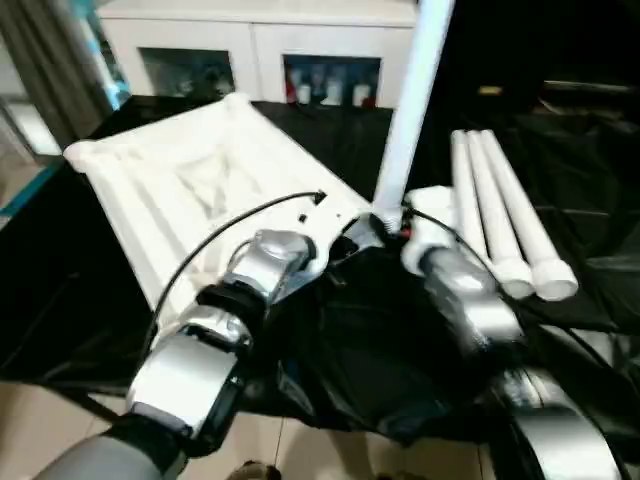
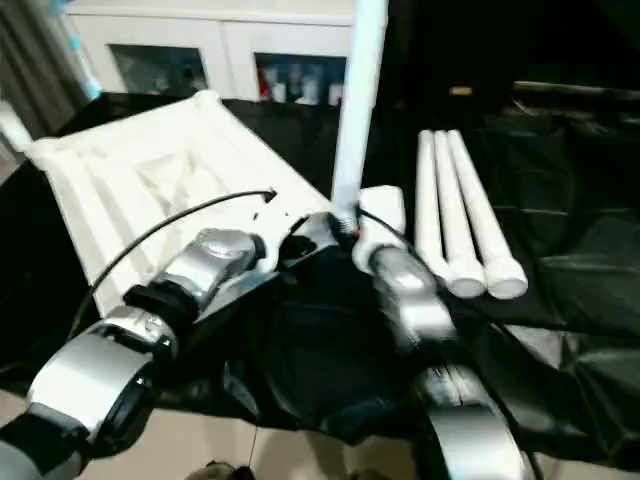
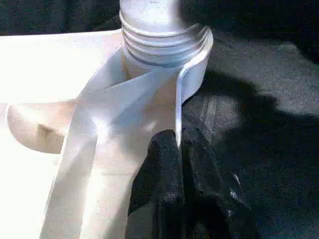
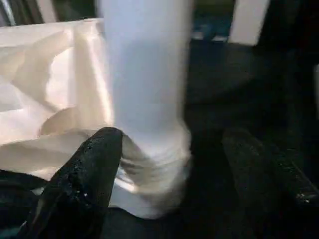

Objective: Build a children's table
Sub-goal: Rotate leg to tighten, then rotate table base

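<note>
Standing upright in the tabletop's (image 1: 190, 180) right corner socket (image 3: 192, 74), one leg (image 1: 410, 110) rose out the top of the head view. You had both grippers converged at its base.

Left gripper (image 3: 182, 164): fingers nearly shut, the thin rim wall between them. Tips sat right at the rim wall by the socket, with the leg's ribbed collar (image 3: 159, 37) straight ahead at 12 o'clock in the wrist view.

Right gripper (image 4: 184, 164): fingers spread wide, one either side of the leg base. The left finger (image 4: 84, 179) was just beside the collar at about 8 o'clock from it; the other finger (image 4: 264, 174) stood well clear at 4 o'clock. Not clamped on the leg: there was a visible gap on the right side.

Tabletop lay underside up on the black cloth (image 1: 360, 330), ribs showing, stretching from the grippers toward 10 o'clock in the head view. Its far corner reached toward the white cabinet (image 1: 260, 50) at the back.

Three spare legs (image 1: 500, 215) lay side by side on the cloth at about 2 o'clock from the right gripper, touching each other, wide ends toward you. They were near the right forearm (image 1: 470, 290) but apart from it.

Left forearm (image 1: 250, 280) came in from 7 o'clock, a black cable (image 1: 220, 235) arcing over the tabletop.
</note>
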